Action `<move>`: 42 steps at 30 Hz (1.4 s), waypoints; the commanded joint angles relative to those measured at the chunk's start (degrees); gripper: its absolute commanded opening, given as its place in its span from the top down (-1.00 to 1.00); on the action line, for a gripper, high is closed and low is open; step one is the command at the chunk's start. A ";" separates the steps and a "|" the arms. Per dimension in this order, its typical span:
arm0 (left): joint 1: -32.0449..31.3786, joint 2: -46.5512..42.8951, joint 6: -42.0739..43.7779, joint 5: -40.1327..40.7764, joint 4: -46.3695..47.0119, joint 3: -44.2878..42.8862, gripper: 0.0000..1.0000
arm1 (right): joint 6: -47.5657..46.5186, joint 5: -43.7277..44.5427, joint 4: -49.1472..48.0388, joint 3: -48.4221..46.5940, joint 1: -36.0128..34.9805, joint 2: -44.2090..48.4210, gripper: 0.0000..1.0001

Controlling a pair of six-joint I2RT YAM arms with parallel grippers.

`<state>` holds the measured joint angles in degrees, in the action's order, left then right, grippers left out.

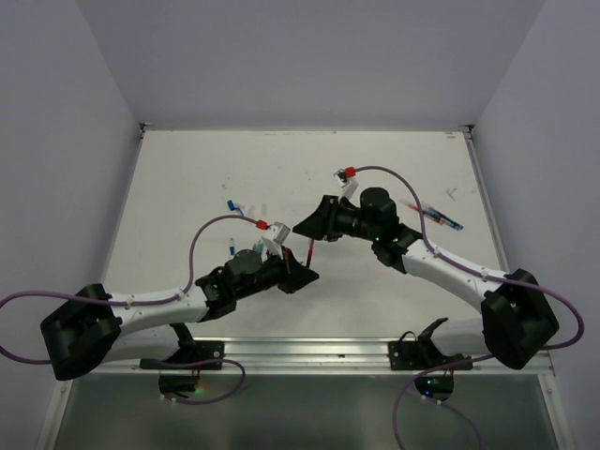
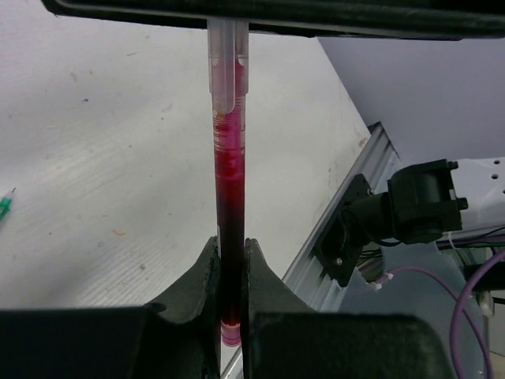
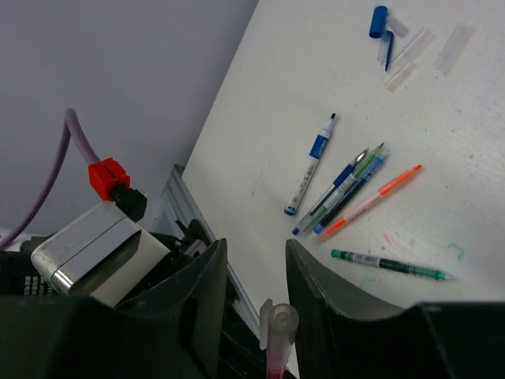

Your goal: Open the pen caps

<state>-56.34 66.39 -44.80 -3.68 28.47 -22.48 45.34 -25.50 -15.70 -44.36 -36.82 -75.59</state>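
My left gripper [image 2: 231,245] is shut on the lower barrel of a red-ink pen [image 2: 229,174], which stands up from the jaws. The pen's clear clipped cap [image 2: 225,63] reaches up under my right gripper. In the right wrist view that cap [image 3: 278,324] sits between the fingers of my right gripper [image 3: 252,253], close to the right one; the jaws stand apart and do not clamp it. From above, the left gripper [image 1: 302,272] and right gripper [image 1: 306,227] meet at mid-table with the red pen [image 1: 310,251] between them.
Several pens lie on the white table [image 3: 442,158]: a blue-white pen [image 3: 310,166], a bundle of blue and green pens [image 3: 347,189], an orange pen [image 3: 371,201], a green pen [image 3: 390,264]. A loose blue cap [image 3: 379,21] and clear caps [image 3: 410,59] lie beyond. Metal rail [image 2: 347,213] at the near edge.
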 commanded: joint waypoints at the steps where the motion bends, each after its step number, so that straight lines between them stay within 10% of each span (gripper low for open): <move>1: 0.09 -1.44 -1.34 -4.66 5.81 1.21 1.00 | 1.06 -4.30 -7.41 0.59 -0.18 1.50 0.24; 20: 4.30 -5.92 -4.95 -10.73 10.38 3.23 1.00 | 1.59 -6.41 -7.23 3.05 -0.18 4.49 0.30; 25: 4.57 -6.10 -5.13 -11.34 10.29 3.41 1.00 | 1.42 -5.97 -6.80 2.09 -0.18 4.31 1.00; 29: 4.66 -6.36 -5.13 -10.47 8.63 4.28 1.00 | 1.07 -3.08 -3.91 0.42 -0.18 2.91 1.00; 37: 2.38 -7.68 -9.96 16.67 -25.27 -0.98 1.00 | -4.91 27.49 10.17 -7.13 -1.50 -3.49 1.00; 42: 0.79 -10.92 -8.83 21.09 -27.95 -1.34 1.00 | -5.44 29.98 10.17 -13.72 -1.59 -11.58 1.00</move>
<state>-55.48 58.41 -52.82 8.10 8.64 -23.57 43.27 -5.43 -7.62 -53.36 -39.38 -84.47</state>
